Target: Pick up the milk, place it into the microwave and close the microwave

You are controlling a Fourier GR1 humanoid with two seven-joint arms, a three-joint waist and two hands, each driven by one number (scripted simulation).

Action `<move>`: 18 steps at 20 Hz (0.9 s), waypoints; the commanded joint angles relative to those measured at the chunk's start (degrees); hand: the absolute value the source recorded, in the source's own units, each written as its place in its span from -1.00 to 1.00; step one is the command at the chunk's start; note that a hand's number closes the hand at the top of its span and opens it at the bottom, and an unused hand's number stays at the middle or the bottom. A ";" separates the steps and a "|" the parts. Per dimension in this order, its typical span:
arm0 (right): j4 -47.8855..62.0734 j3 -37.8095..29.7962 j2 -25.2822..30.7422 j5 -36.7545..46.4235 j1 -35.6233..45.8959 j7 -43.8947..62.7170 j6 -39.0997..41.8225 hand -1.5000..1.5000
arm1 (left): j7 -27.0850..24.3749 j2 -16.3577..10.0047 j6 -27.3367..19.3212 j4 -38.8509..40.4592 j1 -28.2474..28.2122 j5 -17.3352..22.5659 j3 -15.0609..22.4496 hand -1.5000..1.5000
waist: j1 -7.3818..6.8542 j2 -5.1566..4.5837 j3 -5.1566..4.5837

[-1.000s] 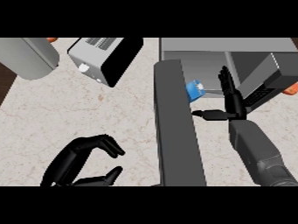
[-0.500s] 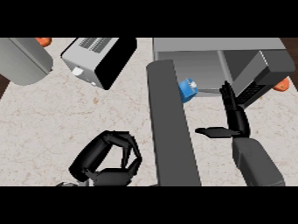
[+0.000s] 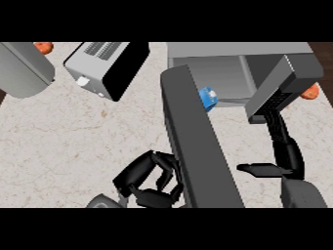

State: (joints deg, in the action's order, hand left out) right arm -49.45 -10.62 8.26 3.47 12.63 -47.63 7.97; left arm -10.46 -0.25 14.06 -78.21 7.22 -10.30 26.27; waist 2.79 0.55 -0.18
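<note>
At the lower edge of the view, the right forearm (image 3: 302, 195) comes in as a grey block, on the right of the open microwave door (image 3: 194, 136). Above it, the right hand (image 3: 290, 158) is released: its fingers (image 3: 276, 128) are straight and point away from the robot, toward the microwave, and the thumb sticks out to the left. This hand holds nothing. The fingertips come close to the lower edge of a dark panel (image 3: 284, 85) at the microwave's right side; I cannot tell whether they touch it.

On the other side of the door, the left hand (image 3: 151, 178) is low in the view, and only a small grey piece of its forearm shows. Its fingers are curled in, clenched around nothing, with the knuckles just beside the door's outer face. I cannot tell whether they touch the door.

The door stands open as a long dark slab that runs from the lower edge up to the microwave (image 3: 226, 53). The milk (image 3: 209, 97), a small blue carton, is inside the microwave, at the left of the cavity, partly hidden behind the door's far end.

Farther on the pale bench (image 3: 53, 141), to the left, stands a toaster (image 3: 104, 68), and beyond it a large grey container (image 3: 14, 68) with a small orange thing (image 3: 43, 47) beside it.
</note>
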 commanded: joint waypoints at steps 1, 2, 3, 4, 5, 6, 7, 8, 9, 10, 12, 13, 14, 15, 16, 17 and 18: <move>-10.48 -0.93 3.75 -3.33 -7.24 2.58 4.80 -1.00 | -5.01 0.24 -3.52 8.35 2.66 1.49 7.55 1.00 | 0.18 -0.31 0.00; -14.28 -0.83 2.30 -4.14 -9.77 3.36 3.89 -1.00 | -1.47 0.24 -3.32 5.46 2.27 2.11 10.52 1.00 | -0.09 -0.18 0.03; -19.32 0.01 2.24 -4.48 -13.11 5.22 4.46 -1.00 | 0.04 0.23 -3.34 6.88 5.12 2.63 9.47 1.00 | 0.10 -0.16 0.01; -20.37 0.04 2.86 -4.57 -11.71 6.66 4.65 -1.00 | -3.25 0.23 -9.19 10.89 7.32 2.73 13.85 1.00 | 0.81 -0.33 -0.04; -22.76 -0.46 1.90 -5.38 -12.77 8.79 3.17 -1.00 | 0.45 0.23 -10.80 9.51 8.71 3.94 16.86 1.00 | 0.36 -0.33 0.01; -28.20 -0.57 3.77 -6.78 -15.32 11.43 5.46 -1.00 | -1.22 0.23 -9.54 11.00 6.29 2.38 16.54 1.00 | 0.64 -0.17 -0.05; -30.00 0.43 2.22 -6.43 -15.66 11.00 4.61 -1.00 | -2.42 0.23 -13.37 13.71 8.89 3.75 19.88 1.00 | 0.81 -0.38 -0.03; -30.10 0.18 2.48 -7.26 -18.61 9.38 6.32 -1.00 | -0.57 0.23 -17.67 13.55 11.61 8.05 22.66 1.00 | 1.17 -0.53 0.00; -32.33 -1.27 4.43 -9.30 -18.00 13.43 7.57 -1.00 | -0.07 0.23 -20.53 13.99 13.07 9.94 24.36 1.00 | 0.41 -0.57 0.03; -32.65 -0.23 3.83 -9.63 -17.94 12.12 8.96 -1.00 | -3.42 0.23 -24.20 16.25 12.17 10.36 27.20 1.00 | 1.09 -0.71 0.00; -34.55 0.19 3.58 -11.59 -17.00 15.33 10.10 -1.00 | -1.64 0.23 -28.89 14.39 14.52 14.83 30.20 1.00 | 2.01 -0.85 -0.04; -35.77 -0.12 3.68 -12.93 -19.41 14.58 11.60 -1.00 | -0.58 0.23 -29.56 15.03 16.47 17.84 30.12 1.00 | 2.31 -0.89 -0.02; -37.47 -0.20 5.01 -14.20 -18.89 15.88 13.32 -1.00 | -1.36 0.22 -31.77 16.05 15.65 18.19 29.09 1.00 | 3.53 -0.98 -0.12; -38.70 0.42 4.21 -14.58 -18.14 18.04 12.56 -1.00 | -0.37 0.22 -33.96 14.47 17.48 20.40 30.52 1.00 | 3.08 -0.97 -0.10; -38.28 -0.20 5.76 -14.62 -18.13 17.66 13.49 -1.00 | -2.10 0.21 -35.43 15.93 18.95 21.09 30.11 1.00 | 3.76 -1.20 -0.11; -39.62 -1.16 6.14 -15.73 -19.12 17.37 13.83 -1.00 | -1.32 0.21 -37.57 14.66 19.55 22.75 30.09 1.00 | 4.26 -1.10 -0.11; -40.14 0.16 5.92 -15.66 -18.10 18.43 14.37 -1.00 | -1.79 0.21 -38.32 13.71 20.41 24.49 30.04 1.00 | 4.67 -1.27 -0.17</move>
State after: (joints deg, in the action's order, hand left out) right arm -86.28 -10.83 13.19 -10.10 -5.34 -31.47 20.15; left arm -11.67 -0.92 -18.55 -63.37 24.46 8.75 53.80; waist 6.00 -0.47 -0.24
